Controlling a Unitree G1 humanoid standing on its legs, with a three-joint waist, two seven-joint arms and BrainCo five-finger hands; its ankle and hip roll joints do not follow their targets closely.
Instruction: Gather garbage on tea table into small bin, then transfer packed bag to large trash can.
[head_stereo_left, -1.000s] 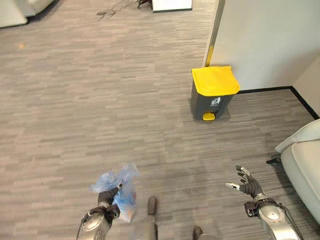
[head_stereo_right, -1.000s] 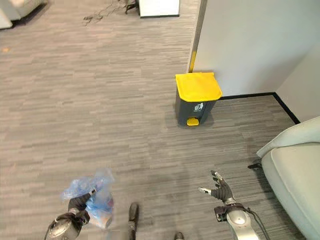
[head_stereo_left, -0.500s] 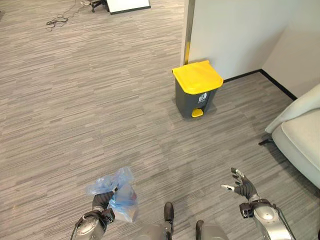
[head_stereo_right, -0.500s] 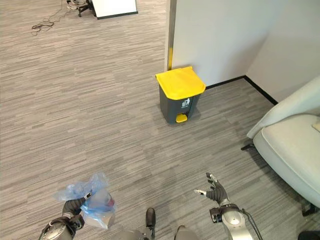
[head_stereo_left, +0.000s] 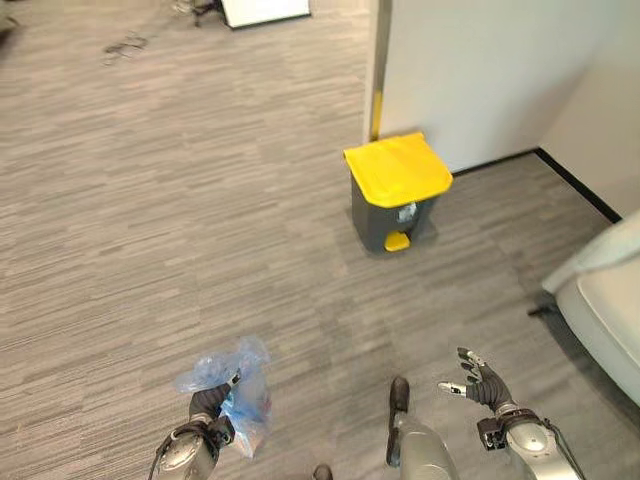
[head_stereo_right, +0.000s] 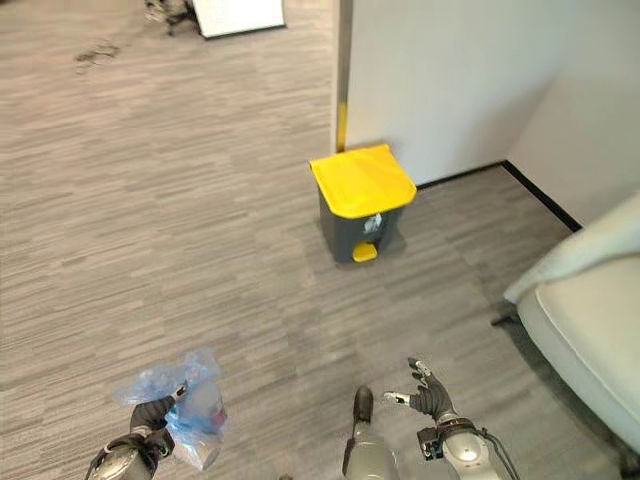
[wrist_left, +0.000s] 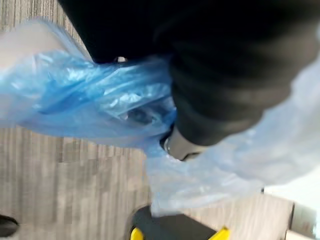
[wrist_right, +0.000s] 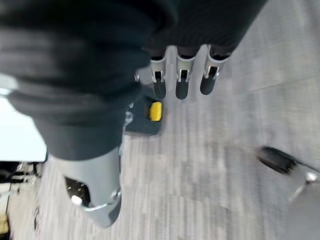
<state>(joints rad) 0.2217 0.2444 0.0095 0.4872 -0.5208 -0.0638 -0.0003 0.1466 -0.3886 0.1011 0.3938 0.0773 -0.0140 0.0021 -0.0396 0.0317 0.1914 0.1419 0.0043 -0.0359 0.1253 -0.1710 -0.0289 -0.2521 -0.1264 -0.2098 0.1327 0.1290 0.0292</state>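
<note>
My left hand (head_stereo_left: 207, 408) is low at the left, shut on the gathered top of a blue plastic garbage bag (head_stereo_left: 233, 385) that hangs above the floor; up close the bag (wrist_left: 90, 100) bunches around the hand. A grey trash can with a closed yellow lid (head_stereo_left: 397, 171) and a yellow pedal stands ahead to the right, against the white wall's corner, well beyond both hands; the can's pedal (wrist_right: 156, 111) appears past my right hand's fingers. My right hand (head_stereo_left: 480, 375) is low at the right, open, fingers spread, holding nothing.
A white wall (head_stereo_left: 480, 70) with a yellow-marked corner edge rises behind the can. A light grey sofa (head_stereo_left: 605, 300) sits at the right edge. Grey striped floor (head_stereo_left: 200, 220) stretches wide to the left; a white board base (head_stereo_left: 265, 10) stands far back.
The camera view has shifted, so the can appears slightly lower and closer. My left hand still holds the bag and my right hand stays open.
</note>
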